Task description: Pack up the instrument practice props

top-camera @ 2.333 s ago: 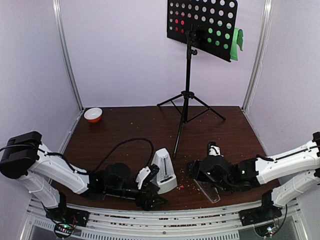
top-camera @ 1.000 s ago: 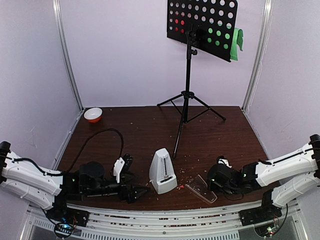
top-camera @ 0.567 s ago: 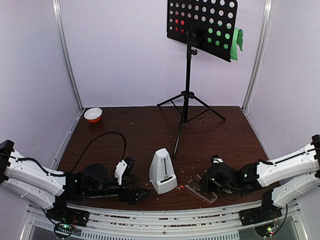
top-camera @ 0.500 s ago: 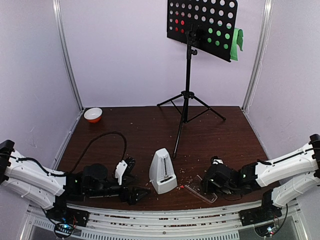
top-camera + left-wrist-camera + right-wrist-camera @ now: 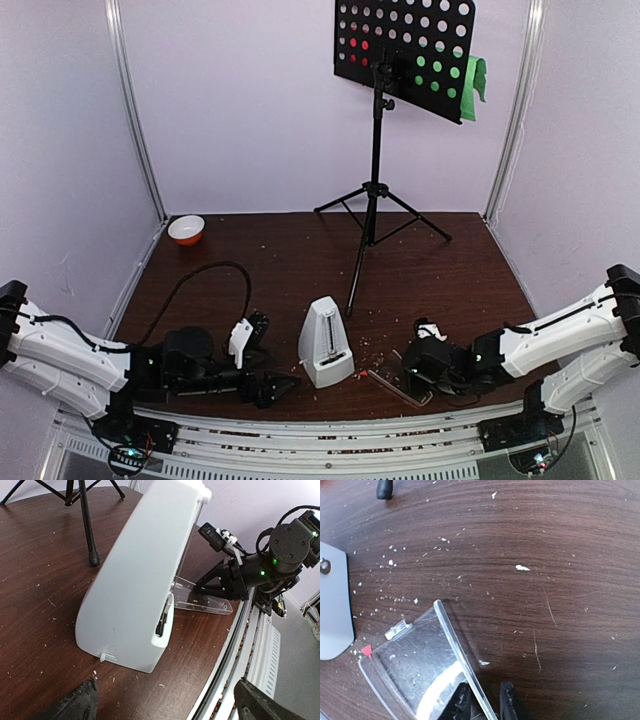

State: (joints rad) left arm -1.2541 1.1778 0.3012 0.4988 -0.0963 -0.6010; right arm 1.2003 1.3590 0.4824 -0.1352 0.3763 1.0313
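The white pyramid metronome [image 5: 325,343] [image 5: 145,580] stands near the table's front edge, and a corner of it shows at the left of the right wrist view [image 5: 332,610]. Its clear cover [image 5: 393,385] [image 5: 200,597] [image 5: 415,665] lies to its right. My right gripper [image 5: 418,378] [image 5: 485,705] straddles the cover's side wall, one finger inside and one outside, shut on it. Left of the metronome, my left gripper [image 5: 268,358] [image 5: 165,707] is wide open with nothing between its fingers. The black music stand [image 5: 376,150] stands behind with red [image 5: 358,45] and green showing through the holes in its desk.
A small orange-and-white bowl [image 5: 186,230] sits at the back left corner. The stand's tripod legs [image 5: 372,205] [image 5: 85,520] spread over the middle of the table, one foot [image 5: 384,489] close to the metronome. Crumbs litter the wood. The metal front rail [image 5: 320,440] runs under both arms.
My right gripper has slid left onto the clear cover and narrowed around its wall; the cover still lies flat. The left arm pulled back from the metronome earlier and now rests still.
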